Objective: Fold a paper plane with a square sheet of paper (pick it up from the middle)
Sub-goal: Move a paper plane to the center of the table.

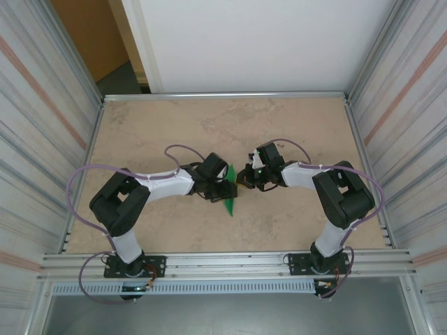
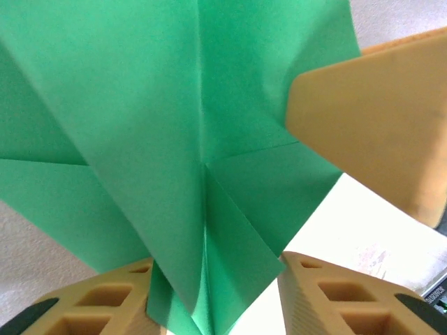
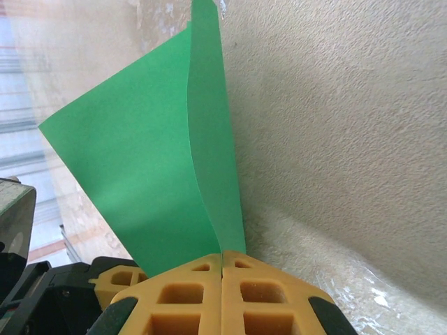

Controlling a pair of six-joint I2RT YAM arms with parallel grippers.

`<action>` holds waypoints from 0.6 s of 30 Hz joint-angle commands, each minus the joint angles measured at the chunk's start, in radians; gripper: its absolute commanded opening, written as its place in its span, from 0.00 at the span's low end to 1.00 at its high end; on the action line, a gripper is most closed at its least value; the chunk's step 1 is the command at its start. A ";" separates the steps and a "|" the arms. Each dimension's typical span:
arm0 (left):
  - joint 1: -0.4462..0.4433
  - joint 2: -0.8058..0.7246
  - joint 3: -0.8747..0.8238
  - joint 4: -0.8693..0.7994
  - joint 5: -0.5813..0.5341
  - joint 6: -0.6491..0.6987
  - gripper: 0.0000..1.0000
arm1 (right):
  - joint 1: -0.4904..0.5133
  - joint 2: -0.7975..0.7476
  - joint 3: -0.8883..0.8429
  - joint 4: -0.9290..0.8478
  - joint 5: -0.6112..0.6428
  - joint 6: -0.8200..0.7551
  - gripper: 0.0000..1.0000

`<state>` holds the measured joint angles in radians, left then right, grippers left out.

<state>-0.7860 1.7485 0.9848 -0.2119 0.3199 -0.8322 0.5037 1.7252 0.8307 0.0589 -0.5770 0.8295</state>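
Top external view puts my left gripper (image 1: 223,187) just left of the table's (image 1: 174,118) middle. My left wrist view shows its fingers (image 2: 105,307) standing apart, not clamped. The lower tip of the green sheet of paper (image 2: 174,139) drops into the gap between them, close against the left-hand pad. The sheet hangs above the table's middle, off the surface, standing on edge between my two grippers. It is already creased, with a centre spine and angled flaps meeting on it. Just right of the table's middle, my right gripper (image 3: 222,269) is pinched tight on the sheet's edge, pads meeting and the paper rising from between them.

I judge the step in hand to be taking the spine with my left fingers so the fold can be pressed. To do it well I should hold the right pinch steady and centre the spine between the left pads. Then I should close squarely so the layers line up. I should avoid pulling the grippers apart, which could tear or skew the paper.
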 commanded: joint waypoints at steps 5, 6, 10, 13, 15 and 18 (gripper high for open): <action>0.010 -0.043 -0.024 0.008 -0.012 0.028 0.50 | -0.004 -0.018 0.017 -0.022 -0.009 0.007 0.00; 0.012 -0.043 -0.025 0.009 -0.011 0.028 0.50 | -0.004 -0.016 0.018 -0.021 -0.008 0.007 0.00; 0.016 -0.044 -0.029 0.013 -0.009 0.027 0.51 | -0.002 -0.016 0.018 -0.021 -0.008 0.007 0.00; 0.019 -0.042 -0.032 0.016 -0.007 0.026 0.53 | -0.004 -0.015 0.017 -0.021 -0.008 0.006 0.00; 0.023 -0.045 -0.039 0.025 -0.004 0.021 0.52 | -0.004 -0.011 0.018 -0.022 -0.008 0.003 0.00; 0.033 -0.045 -0.046 0.035 0.004 0.014 0.48 | -0.004 -0.008 0.018 -0.022 -0.009 0.002 0.00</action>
<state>-0.7677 1.7359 0.9569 -0.1883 0.3210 -0.8238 0.5037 1.7252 0.8307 0.0589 -0.5770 0.8295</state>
